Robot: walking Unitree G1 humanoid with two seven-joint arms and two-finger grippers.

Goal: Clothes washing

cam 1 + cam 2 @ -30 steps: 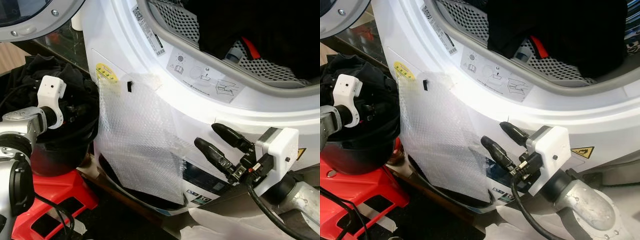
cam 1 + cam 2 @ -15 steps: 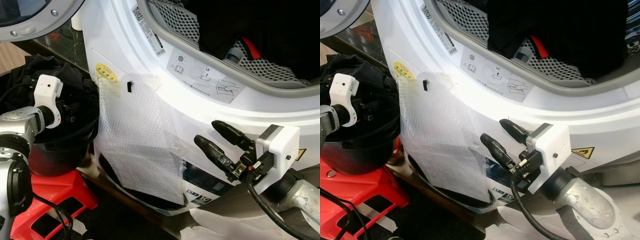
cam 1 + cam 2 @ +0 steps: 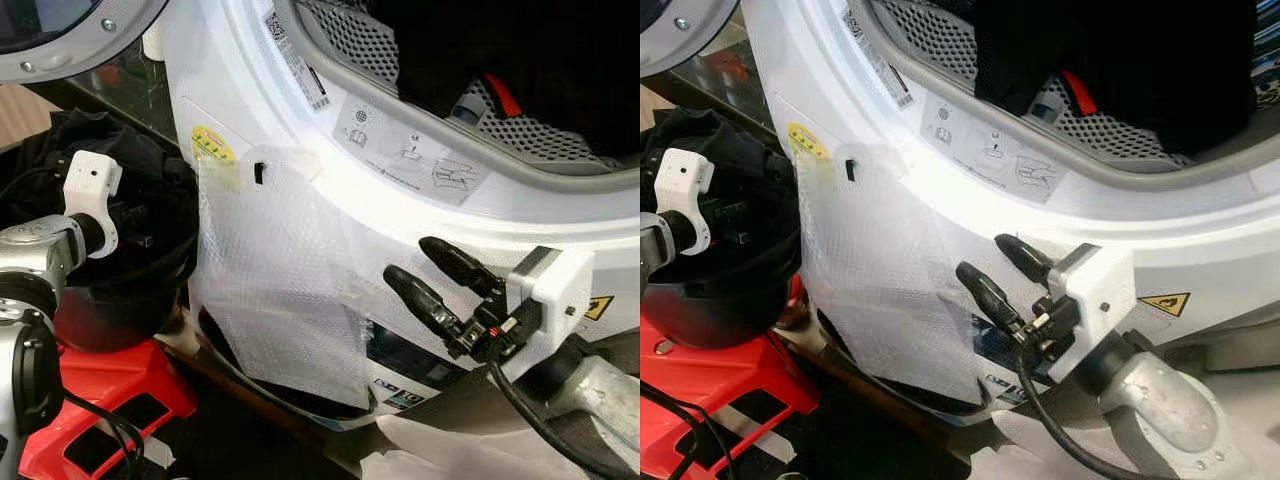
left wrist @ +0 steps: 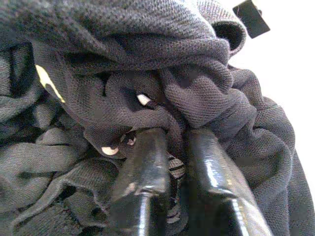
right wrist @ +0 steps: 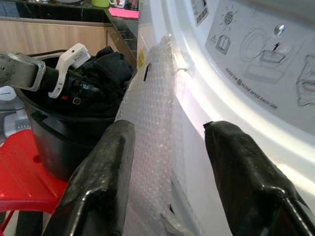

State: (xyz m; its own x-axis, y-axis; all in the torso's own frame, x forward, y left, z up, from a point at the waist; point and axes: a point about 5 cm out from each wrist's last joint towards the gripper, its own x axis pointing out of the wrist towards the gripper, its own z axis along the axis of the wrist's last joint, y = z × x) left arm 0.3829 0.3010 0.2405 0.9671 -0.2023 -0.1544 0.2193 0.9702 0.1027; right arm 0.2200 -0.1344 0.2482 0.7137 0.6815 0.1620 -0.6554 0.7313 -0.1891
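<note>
A black basket (image 3: 110, 300) heaped with dark clothes (image 3: 150, 165) stands to the left of the white washing machine (image 3: 300, 130). My left gripper (image 4: 177, 135) is buried in that heap, its fingers shut on a fold of dark knitted garment (image 4: 197, 98). The machine's drum (image 3: 520, 130) is open at the upper right, with dark laundry (image 3: 520, 50) inside. My right gripper (image 3: 410, 260) hovers open in front of the machine's lower front panel, nothing between its fingers.
The basket rests on a red stool (image 3: 110, 390). A sheet of bubble wrap (image 3: 280, 290) is taped over the machine's front. The round door (image 3: 60, 30) swings open at the upper left. Crumpled paper (image 3: 450, 450) lies on the floor below my right arm.
My left wrist has drawn slightly back to the left over the basket. The right gripper has edged a little left, still open.
</note>
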